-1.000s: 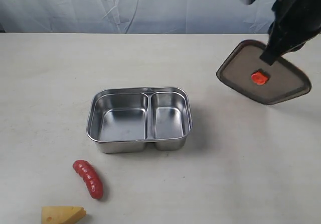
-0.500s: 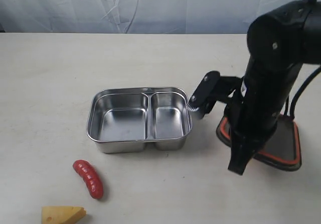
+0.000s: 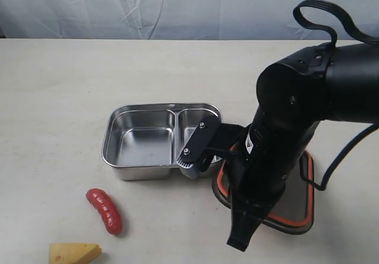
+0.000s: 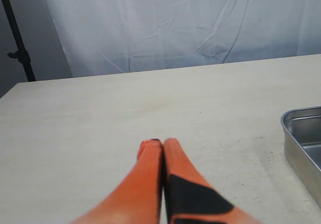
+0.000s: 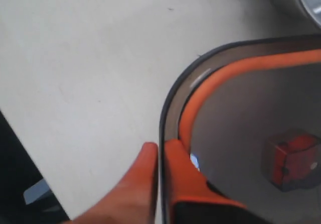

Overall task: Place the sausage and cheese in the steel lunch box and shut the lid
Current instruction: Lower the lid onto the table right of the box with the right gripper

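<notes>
The steel lunch box (image 3: 110,138) stands open and empty in mid-table; one corner of it (image 4: 301,128) shows in the left wrist view. In front of the box at the left lies the red sausage (image 3: 105,211), and the yellow cheese (image 3: 74,253) sits at the front edge. My right gripper (image 5: 160,146) is shut on the rim of the dark lid (image 5: 241,113). The lid's orange seal and valve (image 5: 291,158) face up. The lid (image 3: 294,208) sits low at the box's right side, half hidden by my right arm (image 3: 290,116). My left gripper (image 4: 161,142) is shut and holds nothing.
A pale cloth backdrop (image 3: 177,6) hangs behind the table. A black stand pole (image 4: 15,33) stands off the table in the left wrist view. My right arm's cable (image 3: 317,6) loops above the arm.
My right arm has brought the lid from high at the back right down and leftward to beside the box. The lid now shows its orange seal. Sausage, cheese and box have not moved.
</notes>
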`<state>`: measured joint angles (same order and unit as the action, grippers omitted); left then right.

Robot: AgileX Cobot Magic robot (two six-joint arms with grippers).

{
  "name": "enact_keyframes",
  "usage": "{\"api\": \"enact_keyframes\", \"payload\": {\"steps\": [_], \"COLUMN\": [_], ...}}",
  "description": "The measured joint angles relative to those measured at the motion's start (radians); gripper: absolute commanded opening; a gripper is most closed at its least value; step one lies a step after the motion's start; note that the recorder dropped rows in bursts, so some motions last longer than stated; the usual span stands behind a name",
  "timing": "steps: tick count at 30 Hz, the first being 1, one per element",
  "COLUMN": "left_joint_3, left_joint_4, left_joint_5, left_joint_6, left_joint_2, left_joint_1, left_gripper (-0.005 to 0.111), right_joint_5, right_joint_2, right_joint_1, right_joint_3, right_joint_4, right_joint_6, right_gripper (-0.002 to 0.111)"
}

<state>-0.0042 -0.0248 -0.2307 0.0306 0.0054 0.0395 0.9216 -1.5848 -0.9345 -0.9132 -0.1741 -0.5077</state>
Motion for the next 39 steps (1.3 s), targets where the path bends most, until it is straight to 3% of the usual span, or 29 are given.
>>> {"api": "enact_keyframes", "payload": {"steps": [4, 21, 28, 39], "left_joint_3": [0.000, 0.000, 0.000, 0.000], "left_joint_4": [0.000, 0.000, 0.000, 0.000], "left_joint_5": [0.000, 0.000, 0.000, 0.000], "left_joint_6": [0.000, 0.000, 0.000, 0.000], "left_joint_2": [0.000, 0.000, 0.000, 0.000], "left_joint_1": [0.000, 0.000, 0.000, 0.000], "left_gripper": [0.000, 0.000, 0.000, 0.000], "right_joint_5": [0.014, 0.105, 0.059, 0.038], "right_joint_2": [0.000, 0.000, 0.000, 0.000], "right_joint_1": [0.000, 0.000, 0.000, 0.000], "right_joint_3": [0.000, 0.000, 0.000, 0.004], "right_joint_4": [-0.030, -0.037, -0.033, 0.055], "right_joint_6": [0.000, 0.000, 0.000, 0.069], "right_gripper": [0.047, 0.047, 0.069, 0.069]}}
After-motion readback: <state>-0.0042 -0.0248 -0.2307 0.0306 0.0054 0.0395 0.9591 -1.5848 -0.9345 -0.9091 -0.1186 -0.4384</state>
